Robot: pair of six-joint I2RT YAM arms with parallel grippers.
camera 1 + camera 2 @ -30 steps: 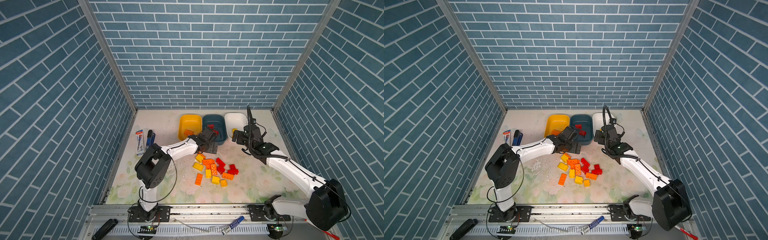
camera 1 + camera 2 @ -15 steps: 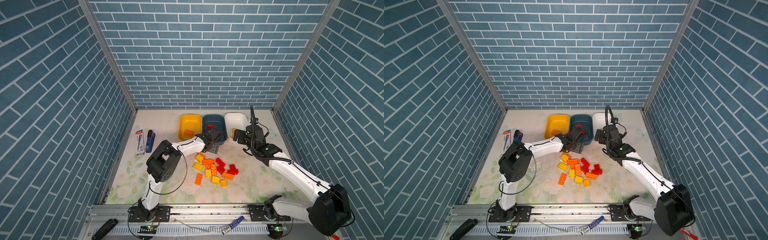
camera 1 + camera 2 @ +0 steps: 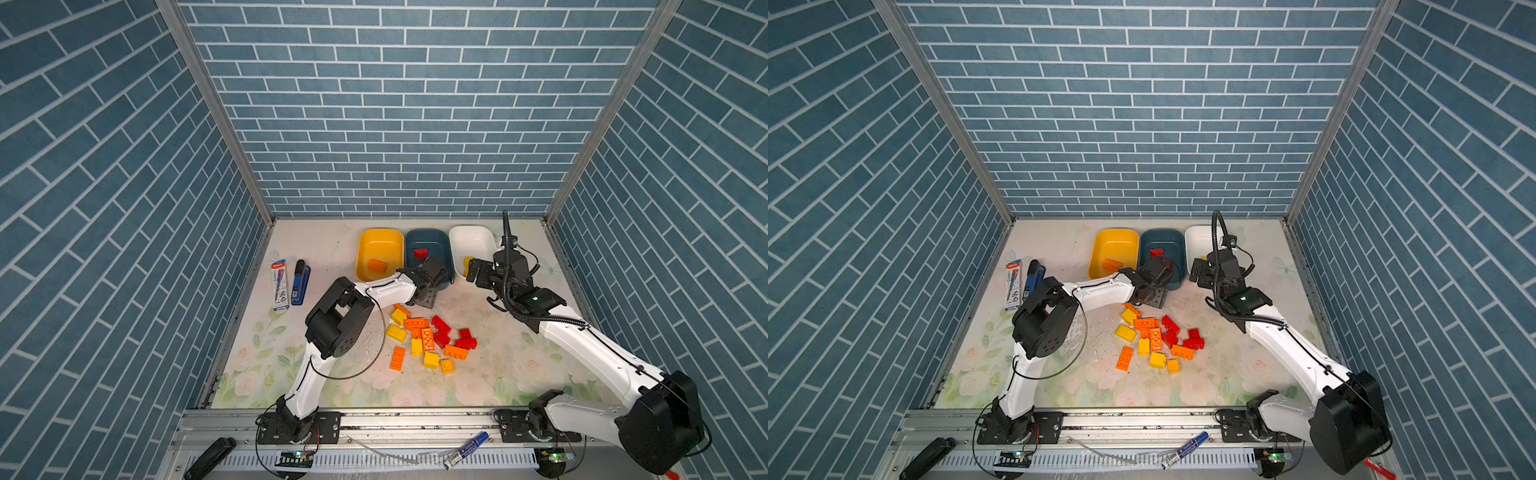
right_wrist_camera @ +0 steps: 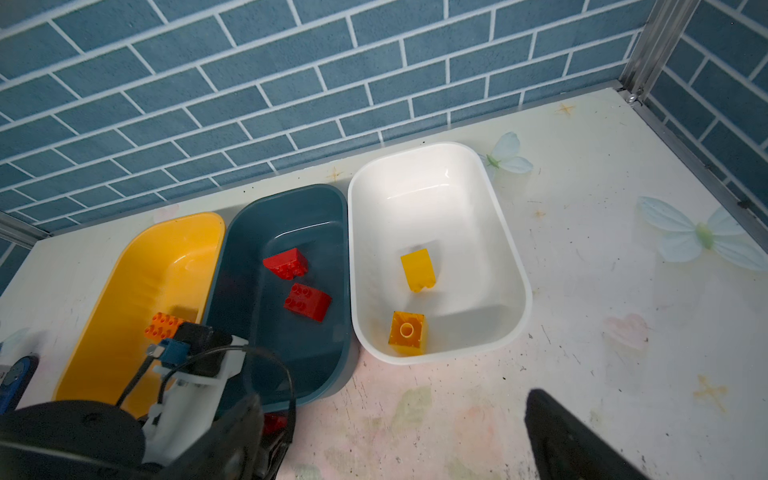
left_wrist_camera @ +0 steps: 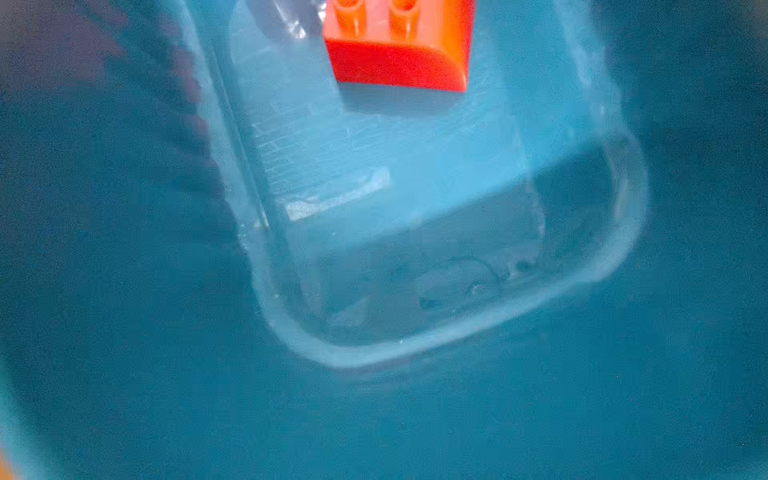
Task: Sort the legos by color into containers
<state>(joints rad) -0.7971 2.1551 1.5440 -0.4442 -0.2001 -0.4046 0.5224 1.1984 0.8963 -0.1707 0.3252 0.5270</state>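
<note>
1. A blue stapler (image 3: 300, 282) lies on the left part of the table, near the side wall, with its length running toward the back.
2. Just beside it, on the wall side, a carded pack of marker pens (image 3: 279, 285) lies parallel to it.
3. The table (image 3: 519, 353) has a pale floral print with scuffs, and butterflies (image 4: 702, 235) are printed near its right edge.
4. Blue brick-pattern walls (image 3: 395, 124) close off three sides and meet at metal corner posts (image 3: 216, 112).
5. Below the front metal rail (image 3: 415, 419), a blue-capped marker (image 3: 465, 449) lies at a slant. A black object (image 3: 210, 457) lies toward the left end.

Three tubs (image 3: 432, 240) — about twenty legos (image 3: 397, 357)
</note>
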